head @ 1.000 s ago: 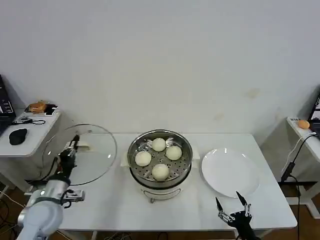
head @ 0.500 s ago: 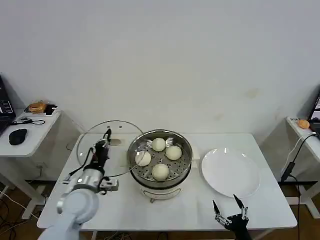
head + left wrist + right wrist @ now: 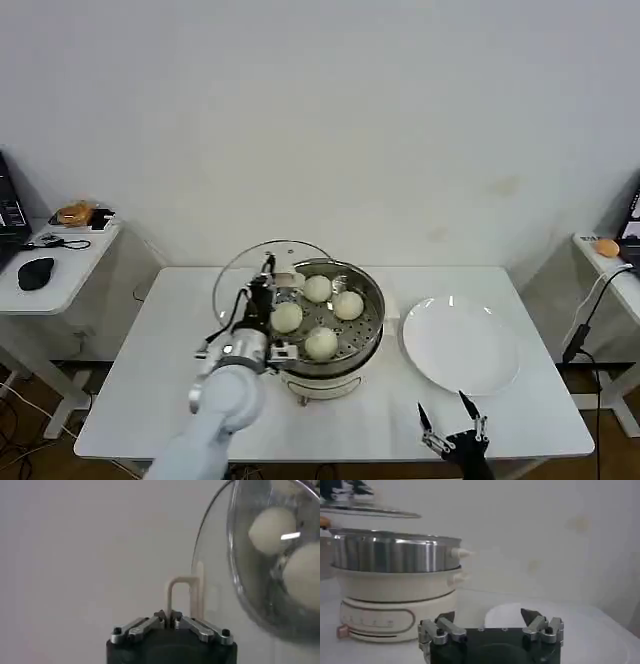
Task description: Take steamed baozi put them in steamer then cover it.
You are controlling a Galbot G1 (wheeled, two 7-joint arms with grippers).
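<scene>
glass cover [image 3: 268,290] hangs pinched by its handle in the left gripper [image 3: 266,277], overlapping the steamer [image 3: 322,312] rim beside four baozi [image 3: 320,343]; a tilted descent could catch the rim. right gripper [image 3: 452,425] idles spread.

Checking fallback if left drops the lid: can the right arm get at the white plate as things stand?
Probably yes. The right hand hovers open at the table's near edge, just in front of the flat round white plate, nothing between them.
</scene>
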